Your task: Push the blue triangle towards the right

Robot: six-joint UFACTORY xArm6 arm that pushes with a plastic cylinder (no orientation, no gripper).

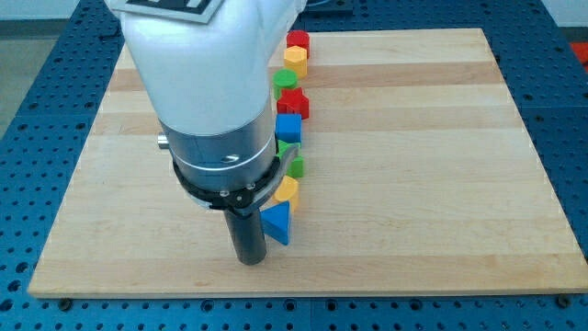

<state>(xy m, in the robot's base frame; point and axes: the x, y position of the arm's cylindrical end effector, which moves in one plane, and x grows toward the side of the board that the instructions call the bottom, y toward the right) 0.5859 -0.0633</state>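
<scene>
the arm has no pincer at all, just a dark rod, so there is nothing to spread or pinch; my tip [250, 261] sits near the board's bottom edge, at about seven o'clock from the board's middle. the blue triangle [277, 223] lies just at the tip's two o'clock, so close that i can't tell whether they are touching or a hair apart. the triangle's point seems to aim toward the rod, with its broad face turned to the view's right.

above it a column of blocks runs toward twelve o'clock: a yellow block [288, 189], a green block [295, 166] half hidden by the arm, a blue cube [288, 127], a red star [294, 103], a green round block [285, 83], a yellow block [294, 60] and a red block [298, 39]. the wooden board [441, 184] is bare toward three o'clock.

to do this well, i'd say the tip wants to be level with the triangle's middle, directly at its nine o'clock, then go straight to three o'clock. as it stands the tip is a bit low, so a push may spin the triangle or nudge it up into the yellow block just beside it. slow and steady would help.
</scene>
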